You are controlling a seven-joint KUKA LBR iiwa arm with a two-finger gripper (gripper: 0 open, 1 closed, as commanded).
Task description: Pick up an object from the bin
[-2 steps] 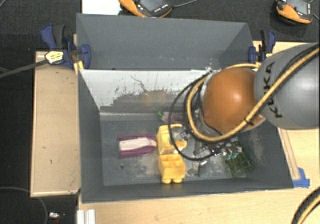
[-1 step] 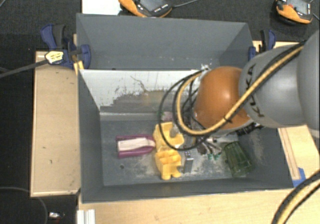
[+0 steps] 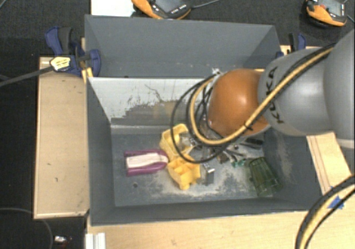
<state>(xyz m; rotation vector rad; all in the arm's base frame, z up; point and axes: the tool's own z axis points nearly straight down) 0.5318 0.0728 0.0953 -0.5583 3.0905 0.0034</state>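
Gripper (image 3: 208, 173) at yellow lump's (image 3: 182, 171) right edge; opening, hold: cannot tell. Purple block (image 3: 145, 162) just left of lump; bin (image 3: 138, 137) floor open behind-left.

Reaching in from the right on a thick grey arm (image 3: 310, 95), bent downward at a rounded orange wrist cover (image 3: 236, 103), wrapped in loops of black and yellow cable (image 3: 190, 126), with the gripper (image 3: 207, 172) lowered beneath.
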